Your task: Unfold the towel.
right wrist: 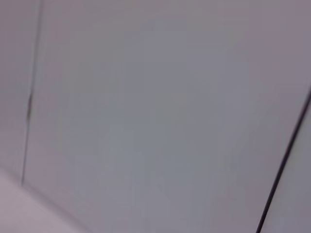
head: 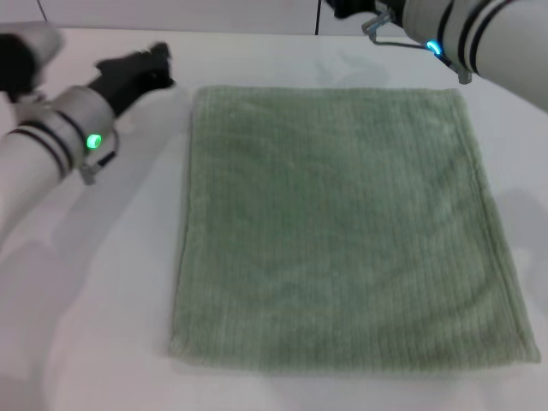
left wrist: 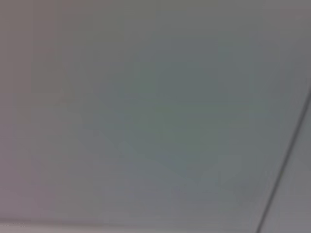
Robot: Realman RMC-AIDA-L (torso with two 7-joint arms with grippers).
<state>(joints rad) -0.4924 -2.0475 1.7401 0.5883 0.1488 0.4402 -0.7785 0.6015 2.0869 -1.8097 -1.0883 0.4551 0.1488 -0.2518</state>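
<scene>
Towel (head: 342, 231) flat on table (head: 103, 325)

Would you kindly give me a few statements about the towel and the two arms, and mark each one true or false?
1. The towel lies spread flat on the table. True.
2. The left gripper is clamped on a towel corner. False: it is off the cloth, beyond the towel's far-left corner.
3. The right gripper sits past the towel's far edge, at the top of the head view. True.
4. The towel is bright red. False: it is pale green.
5. A cup stands on the towel. False: nothing rests on it.
</scene>
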